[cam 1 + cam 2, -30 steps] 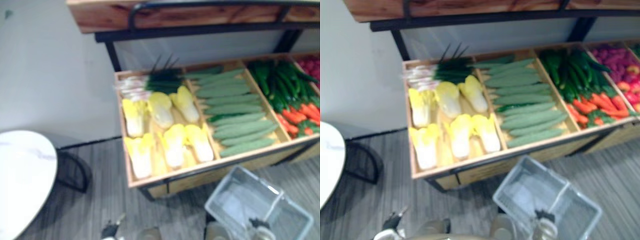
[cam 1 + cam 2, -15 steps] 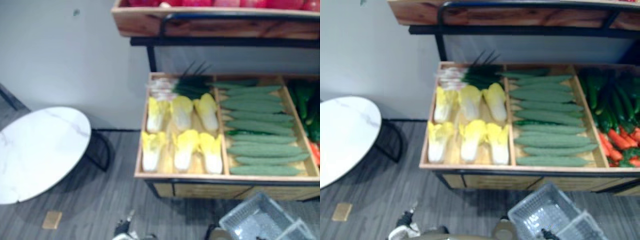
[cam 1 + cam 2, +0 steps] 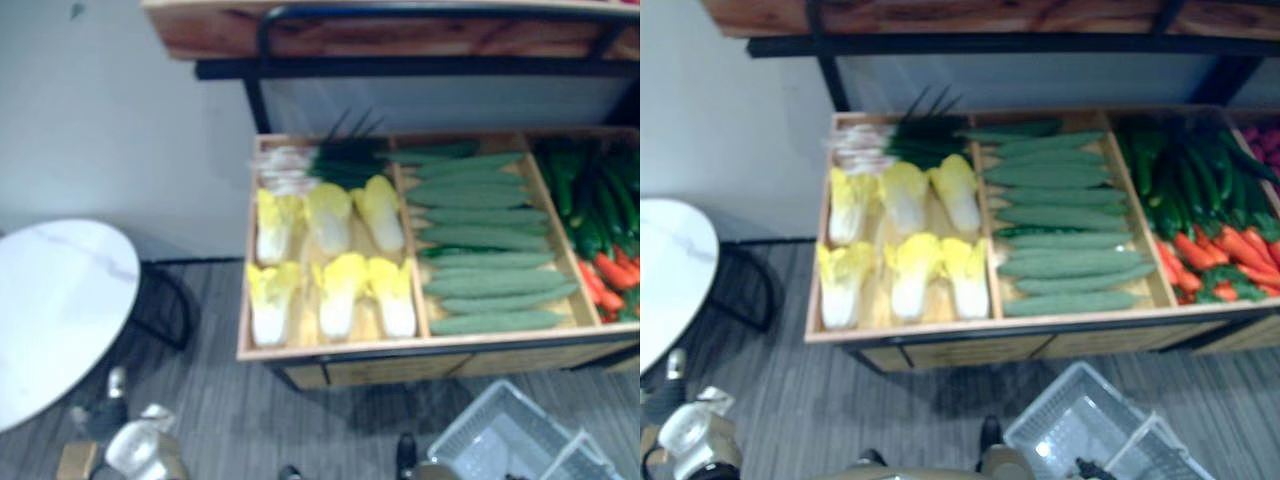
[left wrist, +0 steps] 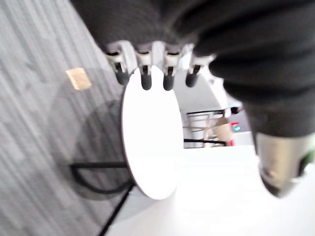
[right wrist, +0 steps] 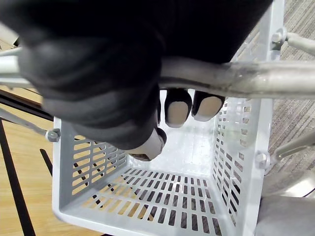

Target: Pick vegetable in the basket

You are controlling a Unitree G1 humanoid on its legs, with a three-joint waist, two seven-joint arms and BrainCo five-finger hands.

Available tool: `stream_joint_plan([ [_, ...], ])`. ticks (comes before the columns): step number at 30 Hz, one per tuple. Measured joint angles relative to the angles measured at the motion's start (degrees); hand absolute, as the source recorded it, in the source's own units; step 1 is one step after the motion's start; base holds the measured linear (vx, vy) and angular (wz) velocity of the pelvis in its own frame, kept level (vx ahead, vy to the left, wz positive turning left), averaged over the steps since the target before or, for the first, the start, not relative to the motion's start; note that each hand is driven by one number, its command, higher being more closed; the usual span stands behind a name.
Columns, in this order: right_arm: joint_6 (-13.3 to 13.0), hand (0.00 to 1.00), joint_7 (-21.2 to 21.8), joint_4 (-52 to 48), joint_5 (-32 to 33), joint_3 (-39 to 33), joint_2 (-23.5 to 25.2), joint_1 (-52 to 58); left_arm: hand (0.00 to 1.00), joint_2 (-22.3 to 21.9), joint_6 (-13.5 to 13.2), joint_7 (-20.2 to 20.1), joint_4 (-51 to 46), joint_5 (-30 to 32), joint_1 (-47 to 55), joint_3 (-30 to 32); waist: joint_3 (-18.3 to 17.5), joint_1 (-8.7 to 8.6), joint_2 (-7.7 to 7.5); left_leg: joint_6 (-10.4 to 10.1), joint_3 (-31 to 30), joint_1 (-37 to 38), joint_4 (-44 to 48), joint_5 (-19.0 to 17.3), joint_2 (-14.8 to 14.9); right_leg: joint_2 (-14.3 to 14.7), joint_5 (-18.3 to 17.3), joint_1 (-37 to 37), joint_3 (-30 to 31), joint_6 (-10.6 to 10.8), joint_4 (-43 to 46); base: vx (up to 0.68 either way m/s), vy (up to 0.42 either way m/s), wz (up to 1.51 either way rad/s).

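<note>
Vegetables lie in a wooden display crate (image 3: 330, 350): pale yellow napa cabbages (image 3: 330, 245), long green cucumbers (image 3: 485, 245), scallions (image 3: 320, 165), and green peppers (image 3: 590, 190) over orange-red carrots (image 3: 605, 275). A grey plastic basket (image 3: 500, 440) hangs low in front of the crate, empty inside (image 5: 162, 196). My right hand (image 5: 98, 73) is shut on the basket's metal handle (image 5: 246, 78), fingers (image 5: 177, 105) curled under it. My left hand (image 3: 140, 450) is low at the left, away from the crate, its fingers (image 4: 145, 73) relaxed and holding nothing.
A round white table (image 3: 50, 310) on a black frame stands to the left of the crate. A second wooden shelf (image 3: 400, 30) on a black bar overhangs the crate's back. A small tan tile (image 4: 78, 78) lies on the grey floor.
The camera has swung, so the whole scene has shifted. My left hand has come into view at the lower left. The basket still hangs from my right hand.
</note>
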Motion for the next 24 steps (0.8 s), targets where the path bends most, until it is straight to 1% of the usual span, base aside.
stream_joint_plan([
  [1,0.07,1.00,-0.17,0.30,0.00,0.16,-0.14,-0.16,0.00,0.04,-0.25,1.28,-1.87,0.21,-0.06,-0.40,-0.01,-0.12,0.15,-0.01,0.03,0.50,0.00,-0.01,0.02,0.10,0.15,0.65,0.09,-0.05,-0.42,-0.01,-0.015,-0.09],
  [3,0.22,1.00,-0.56,0.33,0.02,0.37,-0.25,-0.05,0.00,0.04,-1.11,3.86,-8.23,0.63,-1.01,-3.27,-0.03,-0.53,0.27,-0.07,-1.67,1.84,0.02,-0.11,0.00,0.11,0.16,2.47,-0.03,-0.03,-0.98,-0.02,-0.008,0.06],
  [4,0.21,1.00,-0.61,0.31,0.02,0.65,-0.26,-0.04,0.00,0.04,-1.24,5.28,-11.54,1.99,-1.72,-5.03,-0.06,-0.97,0.21,0.01,-2.59,1.71,0.02,-0.27,-0.14,-0.09,0.19,2.75,-0.10,0.02,-1.12,-0.05,-0.007,0.18],
  [5,0.18,1.00,-0.66,0.32,0.06,1.09,-0.29,0.00,0.00,0.04,-1.31,5.83,-13.03,2.72,-2.05,-5.93,-0.05,-1.16,0.14,0.07,-2.88,1.59,0.02,-0.34,-0.27,-0.26,0.19,2.70,-0.12,0.10,-1.16,-0.08,0.012,0.11],
  [6,-0.03,1.00,-0.88,0.29,0.07,2.06,-0.35,0.23,0.00,-0.01,-1.39,6.94,-15.97,4.92,-2.11,-7.84,-0.04,-1.19,0.15,0.29,-2.90,1.65,0.02,-1.15,-0.53,-0.47,0.12,2.50,-0.05,0.20,-1.42,-0.08,0.018,-0.04],
  [7,-0.15,1.00,-0.85,0.25,0.08,2.07,-0.41,0.50,0.00,-0.16,-1.38,7.67,-18.50,7.32,-2.04,-9.66,-0.08,-1.01,0.18,-0.24,-2.89,1.76,0.02,-1.68,-0.83,-0.69,-0.03,2.64,0.16,0.46,-1.77,-0.08,0.018,-0.11],
  [8,-0.20,1.00,-0.84,0.21,0.09,2.05,-0.40,0.66,0.00,-0.29,-1.32,7.88,-19.71,8.82,-2.06,-10.72,-0.10,-0.98,0.23,-0.23,-2.90,1.79,0.02,-1.70,-0.95,-0.81,0.01,2.66,0.24,0.51,-1.78,-0.05,0.016,-0.04],
  [9,-0.34,1.00,-0.83,0.16,0.09,2.03,-0.44,1.15,0.00,-0.76,-0.99,7.76,-21.78,11.32,-2.05,-13.18,-0.23,-0.98,0.43,-0.19,-3.06,1.77,0.02,-1.72,-1.13,-1.01,0.26,2.74,0.27,0.88,-1.79,-0.02,0.011,0.05],
  [10,-0.49,1.00,-0.81,0.11,0.11,1.85,-0.57,1.63,0.00,-1.60,-0.57,7.19,-23.47,14.29,-1.99,-15.78,-0.42,-0.97,0.75,-0.05,-3.26,1.78,0.02,-1.72,-1.33,-1.20,0.48,2.90,0.17,0.68,-1.83,-0.01,0.009,0.07],
  [11,-0.48,1.00,-0.81,0.13,0.13,1.76,-0.74,1.88,0.00,-2.12,-0.49,6.74,-24.15,15.22,-1.95,-17.28,-0.51,-1.00,0.91,0.06,-3.39,1.77,0.02,-1.64,-1.44,-1.31,0.51,3.00,0.10,0.70,-1.90,0.01,0.004,0.10],
  [13,-0.45,1.00,-0.66,0.20,0.18,0.11,-1.21,2.30,0.00,-4.13,-0.22,3.30,-25.70,20.14,-1.58,-24.63,-0.67,-1.55,1.67,0.52,-4.39,1.71,0.02,-1.16,-1.77,-1.72,0.69,3.70,-0.40,0.95,-2.04,0.02,0.002,0.17],
  [15,-0.43,1.00,-0.50,0.21,0.17,-0.45,-1.25,2.37,0.00,-5.19,0.18,1.40,-25.90,22.48,-1.32,-29.70,-0.82,-1.63,1.95,0.57,-4.49,1.73,0.02,-1.17,-1.87,-1.81,0.66,3.79,-0.48,0.99,-2.04,0.01,-0.005,0.09],
  [16,-0.40,1.00,-0.29,-0.32,0.16,-0.50,-1.13,2.40,0.00,-5.48,0.26,-1.01,-25.70,24.39,-0.53,-35.25,-0.86,-1.95,2.04,0.60,-4.69,1.75,0.02,-1.19,-1.94,-1.88,0.67,4.12,-0.98,1.01,-2.27,0.00,-0.014,0.05],
  [18,-0.40,1.00,-0.18,-0.44,0.12,-0.61,-0.95,2.59,0.00,-5.70,0.38,-3.13,-24.71,25.71,-0.32,-40.13,-0.86,-2.40,2.03,0.63,-4.89,1.98,0.02,-1.22,-1.93,-1.87,0.64,4.67,-1.25,1.09,-2.55,0.00,-0.017,0.08],
  [20,-0.40,1.00,-0.02,-1.31,0.08,-1.54,-0.06,2.76,0.00,-6.75,0.84,-4.59,-22.52,29.06,-0.33,-44.28,-0.90,-3.56,2.10,0.64,-5.46,2.03,0.02,-1.22,-1.93,-2.01,0.34,5.06,-1.67,1.48,-2.54,-0.01,-0.023,0.12],
  [23,-0.29,1.00,-0.14,-2.35,0.09,-2.73,0.90,3.92,0.00,-6.84,2.39,-6.53,-20.71,31.55,-0.26,-48.73,-0.90,-3.59,2.14,0.61,-5.80,2.44,0.01,-1.31,-1.83,-2.02,0.08,5.66,-2.43,1.59,-2.66,-0.01,-0.024,0.08],
  [24,-0.24,1.00,-0.25,-2.47,0.09,-2.74,0.98,4.05,0.00,-6.85,2.60,-6.98,-20.61,32.00,-0.22,-49.19,-0.91,-3.58,2.14,0.62,-5.78,2.49,0.01,-1.37,-1.81,-2.03,-0.12,5.67,-2.50,1.71,-2.66,0.00,0.000,0.00],
])
